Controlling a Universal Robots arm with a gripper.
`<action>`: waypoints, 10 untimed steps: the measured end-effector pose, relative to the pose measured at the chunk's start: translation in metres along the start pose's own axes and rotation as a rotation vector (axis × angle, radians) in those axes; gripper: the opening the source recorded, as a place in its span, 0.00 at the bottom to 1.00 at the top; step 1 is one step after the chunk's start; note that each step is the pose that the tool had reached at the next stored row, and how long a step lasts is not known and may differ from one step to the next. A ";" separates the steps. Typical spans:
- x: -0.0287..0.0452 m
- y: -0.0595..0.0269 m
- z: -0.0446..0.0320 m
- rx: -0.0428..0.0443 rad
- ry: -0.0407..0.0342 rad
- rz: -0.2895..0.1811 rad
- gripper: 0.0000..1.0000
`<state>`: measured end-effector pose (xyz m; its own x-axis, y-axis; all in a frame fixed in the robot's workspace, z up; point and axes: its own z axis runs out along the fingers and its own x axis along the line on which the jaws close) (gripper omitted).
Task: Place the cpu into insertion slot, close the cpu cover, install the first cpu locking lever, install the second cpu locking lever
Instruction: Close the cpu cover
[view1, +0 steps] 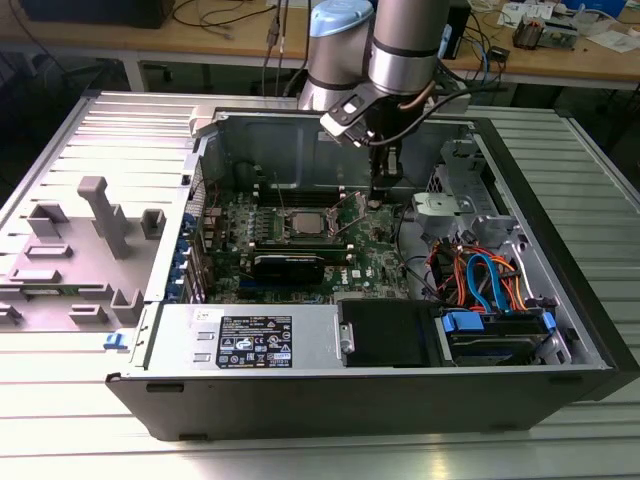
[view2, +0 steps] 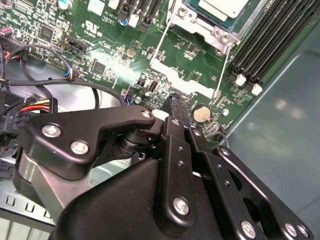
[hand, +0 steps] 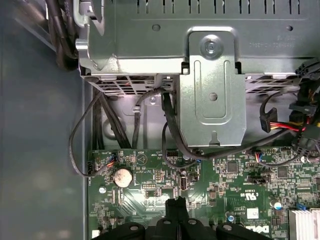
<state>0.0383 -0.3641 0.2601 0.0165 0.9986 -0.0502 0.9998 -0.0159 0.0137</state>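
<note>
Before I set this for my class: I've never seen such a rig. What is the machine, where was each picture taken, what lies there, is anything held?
It is one robot arm; its gripper hangs inside an open computer case that lies on a metal table. The exterior view looks on from outside; both wrist views come from cameras riding on the arm, looking past the gripper at the green board. The cpu lies flat on that board, with the gripper beside it, toward the exterior view's right. The fingers are shut, with nothing visible between them.

The circuit board (view2: 115, 55) is green, the cpu (view2: 222, 7) silver-grey, the claw (hand: 176, 204) black.
</note>
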 end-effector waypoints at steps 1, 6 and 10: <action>0.0001 0.0004 0.0015 0.0000 0.0000 0.000 0.11; 0.0006 0.0006 0.0102 0.0004 -0.0001 0.000 0.11; 0.0007 -0.0003 0.0147 0.0020 -0.0003 -0.018 0.11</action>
<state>0.0382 -0.3641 0.2454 -0.0016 0.9987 -0.0507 0.9999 0.0021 0.0107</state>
